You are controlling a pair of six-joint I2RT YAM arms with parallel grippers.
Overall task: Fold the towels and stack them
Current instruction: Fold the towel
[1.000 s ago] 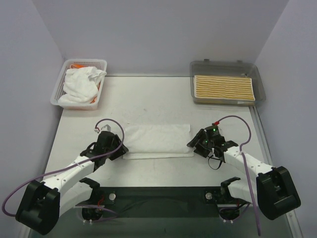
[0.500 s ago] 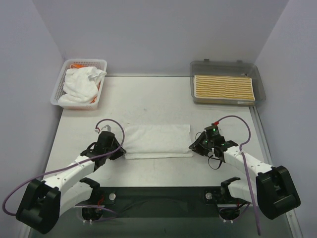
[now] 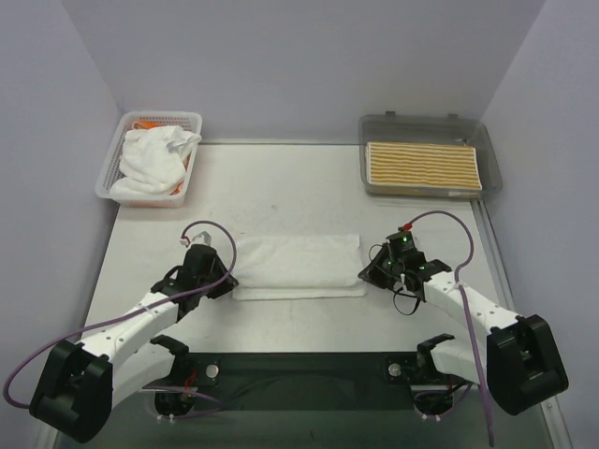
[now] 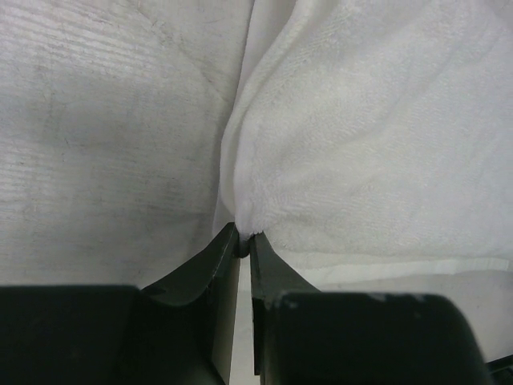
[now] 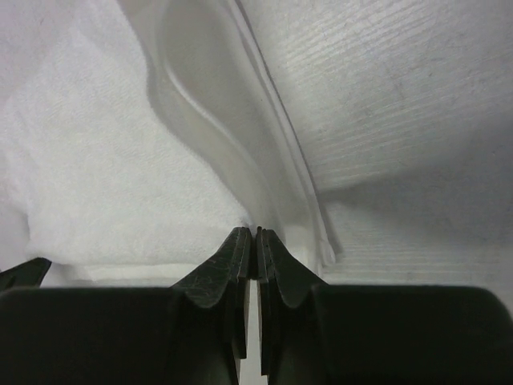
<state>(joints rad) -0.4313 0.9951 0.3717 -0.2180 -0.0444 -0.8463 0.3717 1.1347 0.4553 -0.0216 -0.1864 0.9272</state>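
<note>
A plain white towel point(image 3: 298, 265), folded into a long strip, lies flat in the middle of the table. My left gripper point(image 3: 227, 281) is at its left end, shut on a pinch of the terry edge point(image 4: 264, 216), with its tips point(image 4: 244, 237) nipping the cloth. My right gripper point(image 3: 367, 273) is at the right end. Its jaws point(image 5: 255, 233) are pressed together on the thin hem of the white towel point(image 5: 104, 176). A yellow-and-white striped towel point(image 3: 423, 166) lies folded in the tray. Crumpled white towels point(image 3: 154, 159) fill the basket, with a bit of orange cloth point(image 3: 145, 124) showing behind them.
The white mesh basket point(image 3: 117, 154) stands at the back left corner and the grey translucent tray point(image 3: 426, 126) at the back right. Lilac walls close in the table on three sides. A dark bar with the arm bases point(image 3: 309, 369) runs along the near edge.
Both grippers have closed on the two ends of the white towel. Each has stayed almost in place at its end; the towel still lies flat.
</note>
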